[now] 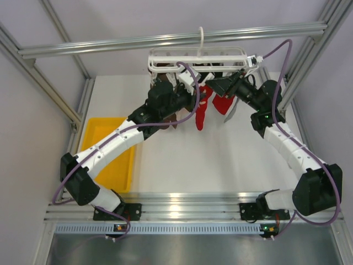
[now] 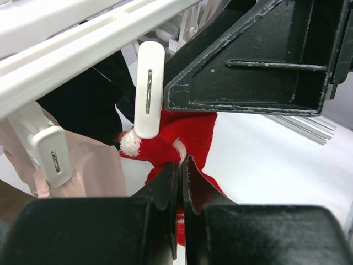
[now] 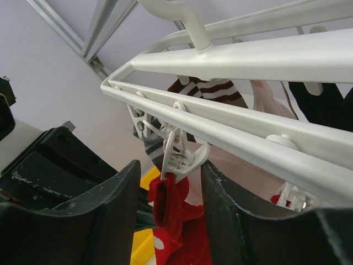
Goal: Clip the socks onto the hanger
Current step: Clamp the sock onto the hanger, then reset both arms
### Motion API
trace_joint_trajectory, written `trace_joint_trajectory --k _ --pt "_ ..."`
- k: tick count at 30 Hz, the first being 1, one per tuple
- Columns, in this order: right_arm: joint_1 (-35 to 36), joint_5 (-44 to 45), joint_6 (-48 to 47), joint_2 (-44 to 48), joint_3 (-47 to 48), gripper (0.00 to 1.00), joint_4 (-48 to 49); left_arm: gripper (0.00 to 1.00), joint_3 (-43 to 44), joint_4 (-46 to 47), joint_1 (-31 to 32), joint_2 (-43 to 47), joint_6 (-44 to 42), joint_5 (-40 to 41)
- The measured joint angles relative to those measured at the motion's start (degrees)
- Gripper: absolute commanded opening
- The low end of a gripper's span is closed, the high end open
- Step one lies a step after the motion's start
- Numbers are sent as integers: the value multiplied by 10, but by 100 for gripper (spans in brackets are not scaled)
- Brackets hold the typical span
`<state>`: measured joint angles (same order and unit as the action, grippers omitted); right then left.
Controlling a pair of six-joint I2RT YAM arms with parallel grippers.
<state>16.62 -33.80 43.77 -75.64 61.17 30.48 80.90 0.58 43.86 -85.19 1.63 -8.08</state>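
Note:
The white hanger (image 1: 198,57) hangs from the top bar at the back. Two red socks with white markings dangle below it, one (image 1: 202,115) on the left and one (image 1: 223,104) on the right. In the left wrist view a white clip peg (image 2: 149,91) bites the top of a red sock (image 2: 187,130), and my left gripper (image 2: 182,165) is shut on that sock's edge just below the peg. My right gripper (image 3: 168,176) stands open on either side of a clip peg (image 3: 182,157) that holds the red sock (image 3: 171,215); its right finger (image 3: 226,204) touches the peg.
A yellow tray (image 1: 105,149) lies at the left of the table. Other socks hang on the hanger: a pale-pink one (image 2: 88,165), a black one (image 2: 83,99) and a brown-striped one (image 3: 207,91). My right gripper's black body (image 2: 259,61) is close above my left gripper.

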Motion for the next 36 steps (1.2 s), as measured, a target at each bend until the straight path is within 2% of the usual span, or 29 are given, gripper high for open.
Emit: trace_joint_trajectory --k 1,2,4,5,10,19,20,23,26,29,36 --pt "-1 -2 0 0 0 51 0 0 0 0 0 0 -1 0" --pt "-2 -4 0 0 0 55 0 6 0 0 0 0 -1 0" --pt "-4 -7 2 0 0 60 0 25 0 0 0 0 -5 2" --pt "-5 -9 3 0 0 66 -1 31 0 0 0 0 -7 2" --pt "-9 -15 2 3 0 72 -10 66 0 -7 0 1 -9 2" --pt "-11 -23 -23 53 -15 82 -55 79 -28 -66 0 42 -11 -6" --pt "-12 -23 -29 65 -20 84 -62 88 -33 -77 -1 53 -12 -7" --pt "-17 -23 -49 106 -46 90 -84 98 -39 -117 -8 83 -9 -10" --pt "-23 -23 -82 155 -70 99 -126 98 -38 -167 -26 106 2 -11" --pt "-24 -25 -145 197 -76 100 -186 98 -28 -220 -63 114 19 -15" --pt "-26 4 -355 268 -74 100 -401 98 -15 -346 -246 118 52 -54"
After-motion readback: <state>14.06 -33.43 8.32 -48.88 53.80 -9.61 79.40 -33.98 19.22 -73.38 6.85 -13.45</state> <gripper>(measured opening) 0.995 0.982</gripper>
